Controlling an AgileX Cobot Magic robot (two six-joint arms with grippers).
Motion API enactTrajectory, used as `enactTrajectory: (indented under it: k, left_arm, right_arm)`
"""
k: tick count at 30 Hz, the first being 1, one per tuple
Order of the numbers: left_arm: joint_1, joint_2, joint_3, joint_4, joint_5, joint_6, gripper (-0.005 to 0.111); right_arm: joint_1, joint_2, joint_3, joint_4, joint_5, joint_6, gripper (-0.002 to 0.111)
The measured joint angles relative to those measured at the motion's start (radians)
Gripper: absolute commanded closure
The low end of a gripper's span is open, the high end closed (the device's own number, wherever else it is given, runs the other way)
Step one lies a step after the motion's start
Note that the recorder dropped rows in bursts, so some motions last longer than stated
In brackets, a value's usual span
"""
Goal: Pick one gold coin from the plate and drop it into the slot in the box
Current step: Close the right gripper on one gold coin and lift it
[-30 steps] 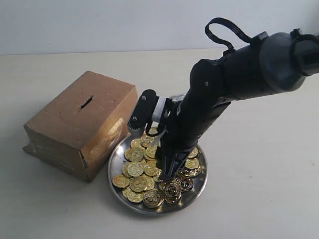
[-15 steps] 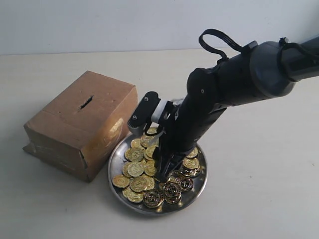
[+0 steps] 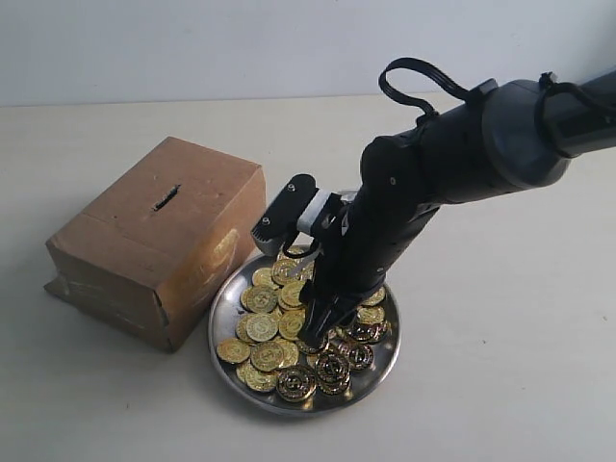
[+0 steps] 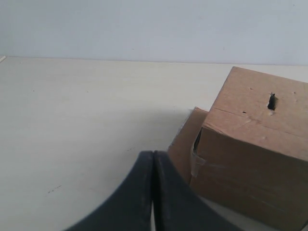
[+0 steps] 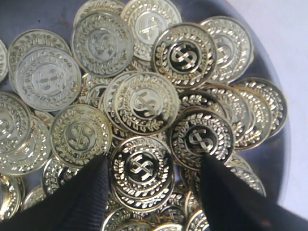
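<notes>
The silver plate (image 3: pixel 220 318) lies just right of the brown cardboard box (image 3: pixel 144 250), piled with several gold coins (image 3: pixel 262 327). The box's slot (image 3: pixel 166 198) is in its top face. My right gripper (image 3: pixel 315 339) points down into the pile. In the right wrist view it (image 5: pixel 154 162) is open, its black fingers (image 5: pixel 86 197) either side of one dollar-sign coin (image 5: pixel 142 169) lying flat on others, with the plate's rim (image 5: pixel 283 154) behind. My left gripper (image 4: pixel 153 154) is shut on nothing, high over the table beside the box (image 4: pixel 250 163), the slot (image 4: pixel 272 101) in sight.
The table (image 3: pixel 500 385) is a plain pale surface with a white wall behind it. The box's loose bottom flap (image 4: pixel 185 139) sticks out toward my left gripper. My right arm (image 3: pixel 452 173) reaches in from the upper right over the plate.
My right gripper has shifted slightly left and sunk a little lower into the coin pile. The box and the plate have not moved.
</notes>
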Motion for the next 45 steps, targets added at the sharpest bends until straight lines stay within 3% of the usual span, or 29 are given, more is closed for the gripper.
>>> enactTrajectory:
  k: [6,14,18,21,23,26,30,32,45]
  left_arm:
    - [0.0,0.0,0.0,0.0,0.0,0.0,0.107]
    - [0.0,0.0,0.0,0.0,0.0,0.0,0.107]
    - [0.0,0.0,0.0,0.0,0.0,0.0,0.107]
    - [0.0,0.0,0.0,0.0,0.0,0.0,0.107]
    - [0.0,0.0,0.0,0.0,0.0,0.0,0.107]
    - [0.0,0.0,0.0,0.0,0.0,0.0,0.107]
    - [0.0,0.0,0.0,0.0,0.0,0.0,0.107]
    - [0.0,0.0,0.0,0.0,0.0,0.0,0.107]
    - [0.0,0.0,0.0,0.0,0.0,0.0,0.107]
  right_arm:
    - [0.0,0.0,0.0,0.0,0.004,0.0,0.055]
    - [0.0,0.002,-0.003,0.0,0.02,0.0,0.066]
    - [0.0,0.007,-0.003,0.0,0.024,0.0,0.075]
    - [0.0,0.009,-0.003,0.0,0.028,0.0,0.088]
    - [0.0,0.009,-0.003,0.0,0.029,0.0,0.089]
    - [0.0,0.009,-0.003,-0.004,0.03,0.0,0.089]
    - [0.0,0.011,-0.003,-0.005,0.03,-0.002,0.067]
    - [0.0,0.011,-0.003,-0.005,0.019,-0.002,0.061]
    - [0.0,0.024,-0.003,0.014,-0.067,0.0,0.061]
